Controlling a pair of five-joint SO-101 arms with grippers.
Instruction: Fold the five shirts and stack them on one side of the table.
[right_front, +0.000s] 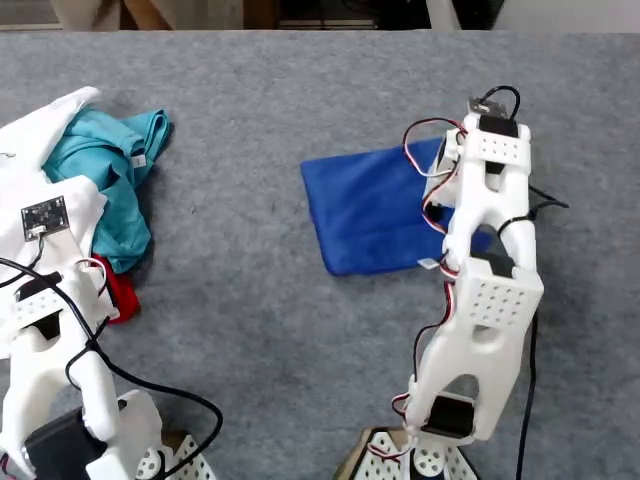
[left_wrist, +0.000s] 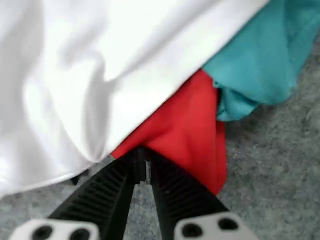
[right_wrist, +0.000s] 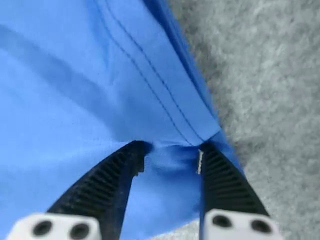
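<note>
A folded blue shirt (right_front: 370, 210) lies right of the table's middle. My right arm (right_front: 485, 220) stands over its right edge. The right gripper (right_wrist: 172, 150) is open, its fingers pressed down on either side of a bunched fold of the blue shirt (right_wrist: 85, 85) near the hem. At the far left lies a heap of a white shirt (right_front: 30, 140), a teal shirt (right_front: 105, 160) and a red shirt (right_front: 120, 295). My left gripper (left_wrist: 142, 160) is shut, its tips resting at the red shirt (left_wrist: 185, 130) where it comes out from under the white shirt (left_wrist: 90, 65). The teal shirt (left_wrist: 265, 55) lies just beyond.
The grey felt table (right_front: 240, 330) is bare between the heap and the blue shirt, and along the far side. Cables hang from both arms. Chair or table legs stand behind the far edge.
</note>
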